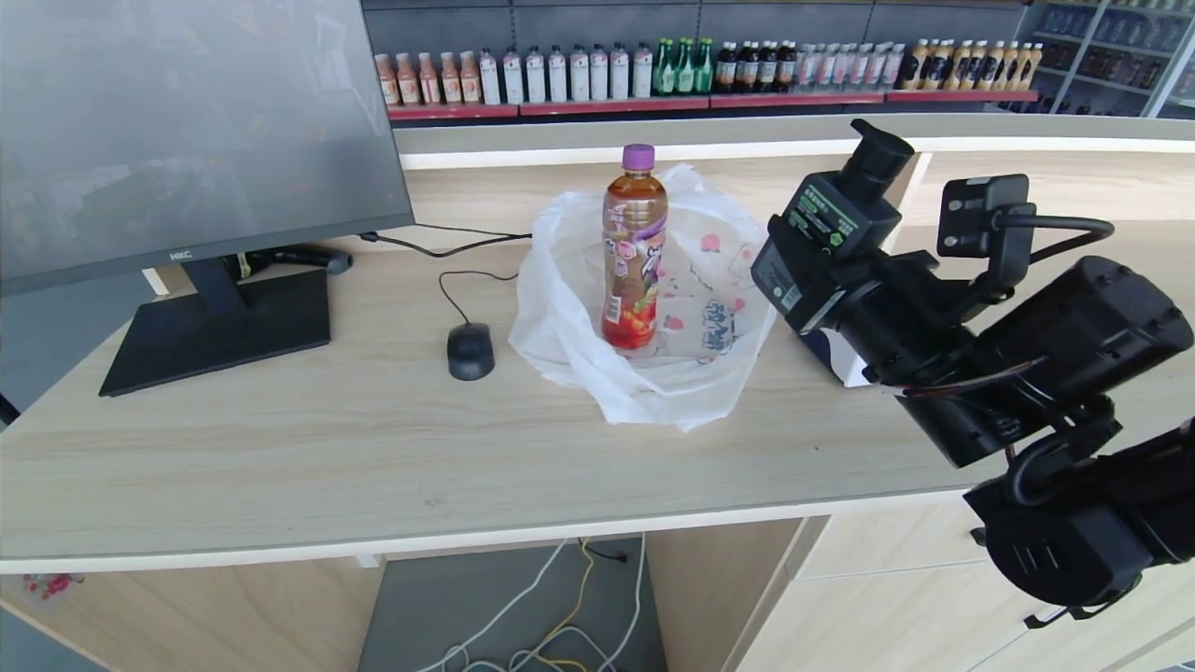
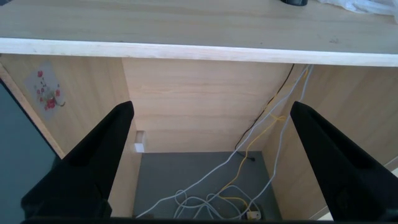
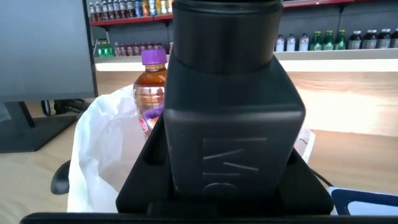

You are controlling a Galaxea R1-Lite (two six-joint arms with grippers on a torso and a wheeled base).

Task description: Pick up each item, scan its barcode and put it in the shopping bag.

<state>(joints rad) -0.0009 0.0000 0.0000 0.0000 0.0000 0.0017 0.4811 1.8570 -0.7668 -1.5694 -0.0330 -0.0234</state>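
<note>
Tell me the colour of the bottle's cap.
The cap on the bottle is purple; the head view shows it best.

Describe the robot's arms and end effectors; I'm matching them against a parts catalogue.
The right arm is matte black, built of thick rounded segments. Near its wrist, a flat black plate sits on a bracket, and a thin black cable loops out from it. The left end effector has two plain black wedge-shaped fingers.
</note>
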